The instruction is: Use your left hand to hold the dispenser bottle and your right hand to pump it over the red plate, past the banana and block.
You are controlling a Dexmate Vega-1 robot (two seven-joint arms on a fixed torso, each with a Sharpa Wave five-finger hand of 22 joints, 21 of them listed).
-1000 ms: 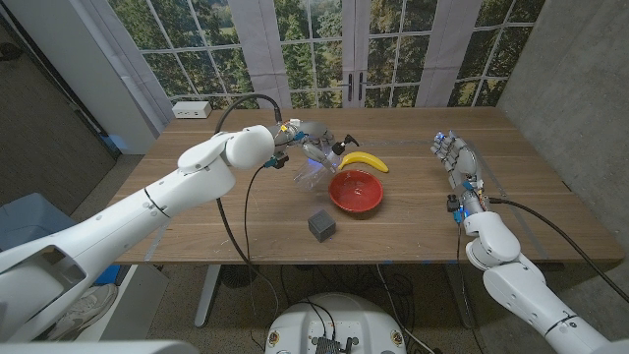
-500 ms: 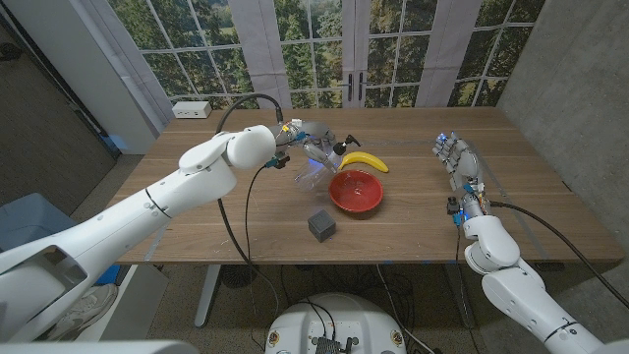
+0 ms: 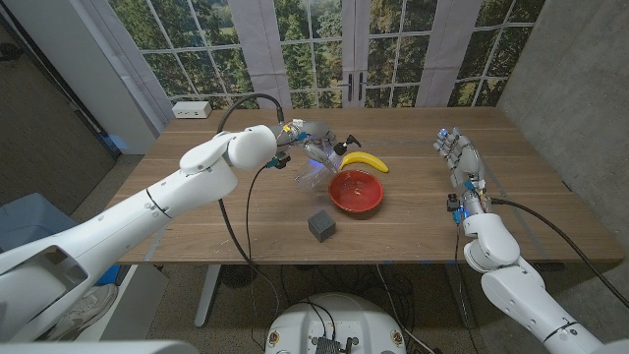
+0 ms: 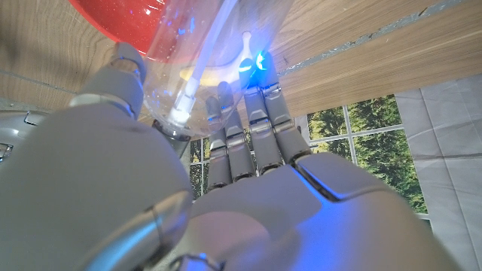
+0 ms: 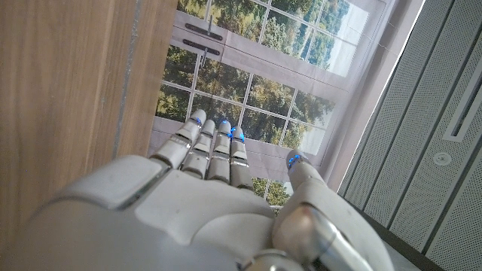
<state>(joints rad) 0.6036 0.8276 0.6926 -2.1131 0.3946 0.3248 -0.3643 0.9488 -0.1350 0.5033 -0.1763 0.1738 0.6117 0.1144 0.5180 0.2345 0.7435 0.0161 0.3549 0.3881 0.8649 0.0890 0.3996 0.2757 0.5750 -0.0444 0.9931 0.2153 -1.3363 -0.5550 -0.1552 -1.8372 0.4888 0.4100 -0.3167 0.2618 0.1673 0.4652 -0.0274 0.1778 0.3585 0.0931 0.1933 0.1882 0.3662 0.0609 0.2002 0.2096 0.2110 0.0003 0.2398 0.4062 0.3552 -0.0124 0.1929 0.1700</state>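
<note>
Left wrist view: left hand fingers grip dispenser bottle; head view: right hand fingers open.

One dispenser bottle, one banana, one red plate, one block.

Left hand around clear dispenser bottle; red plate just beyond

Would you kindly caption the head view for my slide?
Left hand holds the clear dispenser bottle tilted beside the red plate; right hand waits open, far off.
</note>
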